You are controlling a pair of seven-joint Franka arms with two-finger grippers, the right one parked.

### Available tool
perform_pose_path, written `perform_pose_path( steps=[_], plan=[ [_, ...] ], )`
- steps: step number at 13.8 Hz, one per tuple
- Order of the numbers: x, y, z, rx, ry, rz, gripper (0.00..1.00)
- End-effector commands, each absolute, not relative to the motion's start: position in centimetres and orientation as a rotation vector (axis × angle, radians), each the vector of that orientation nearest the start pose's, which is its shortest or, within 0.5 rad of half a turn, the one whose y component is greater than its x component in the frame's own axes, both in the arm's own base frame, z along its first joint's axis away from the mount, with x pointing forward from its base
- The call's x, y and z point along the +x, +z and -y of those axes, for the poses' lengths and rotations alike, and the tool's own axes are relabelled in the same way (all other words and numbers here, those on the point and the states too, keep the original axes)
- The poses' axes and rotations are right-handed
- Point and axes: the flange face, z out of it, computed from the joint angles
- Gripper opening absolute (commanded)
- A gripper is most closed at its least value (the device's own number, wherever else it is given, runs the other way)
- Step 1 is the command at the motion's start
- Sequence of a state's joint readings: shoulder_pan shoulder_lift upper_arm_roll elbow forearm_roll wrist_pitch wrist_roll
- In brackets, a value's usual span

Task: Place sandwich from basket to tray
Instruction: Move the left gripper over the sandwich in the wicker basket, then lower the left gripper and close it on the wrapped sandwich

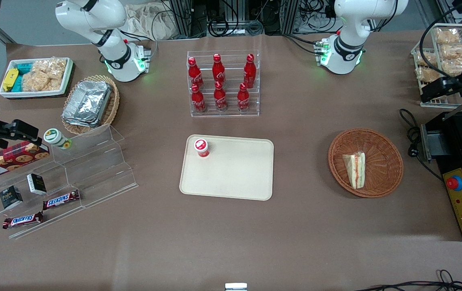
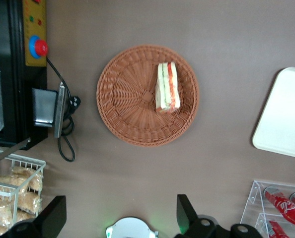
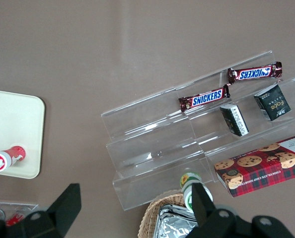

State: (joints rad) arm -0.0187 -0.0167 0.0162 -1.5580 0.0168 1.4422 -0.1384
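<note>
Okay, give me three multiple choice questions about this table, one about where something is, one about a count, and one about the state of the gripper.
1. Where is the sandwich?
A. On the tray
B. In the basket
C. On the bare table

2. How many red bottles stand in the clear rack?
A. Four
B. Six
C. Eight

3. What is the state of the gripper?
A. Open and empty, above the table beside the basket
B. Shut on the sandwich
C. Shut on the cup

Answers:
1. B, the sandwich lies inside the basket, while the tray holds only a small red cup.
2. B, two rows of three bottles show in the front view.
3. A, in the left wrist view its fingers stand wide apart with nothing between them.
</note>
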Motion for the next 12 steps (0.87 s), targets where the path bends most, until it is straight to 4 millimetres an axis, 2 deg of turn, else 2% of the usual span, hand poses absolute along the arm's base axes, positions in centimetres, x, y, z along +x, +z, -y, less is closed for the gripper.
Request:
perform_pose_path(
  steps=[1, 3, 4, 6, 7, 8, 10, 12],
  plan=[
    [57.7, 56.7, 0.8, -3.101, 0.253, 0.193, 1.0],
    [59.6, 52.0, 1.2, -3.103, 0.247, 0.247, 1.0],
    [59.9, 49.2, 1.8, -3.103, 0.216, 0.271, 1.0],
    [59.6, 43.5, 3.1, -3.096, 0.134, 0.379, 1.0],
    [59.1, 41.1, 4.3, -3.096, 0.096, 0.377, 1.0],
    [58.4, 38.7, 4.7, -3.097, 0.077, 0.386, 1.0],
    [57.3, 35.1, 4.8, -3.103, 0.037, 0.386, 1.0],
    [57.0, 32.4, 5.0, -3.105, 0.027, 0.379, 1.0]
  ],
)
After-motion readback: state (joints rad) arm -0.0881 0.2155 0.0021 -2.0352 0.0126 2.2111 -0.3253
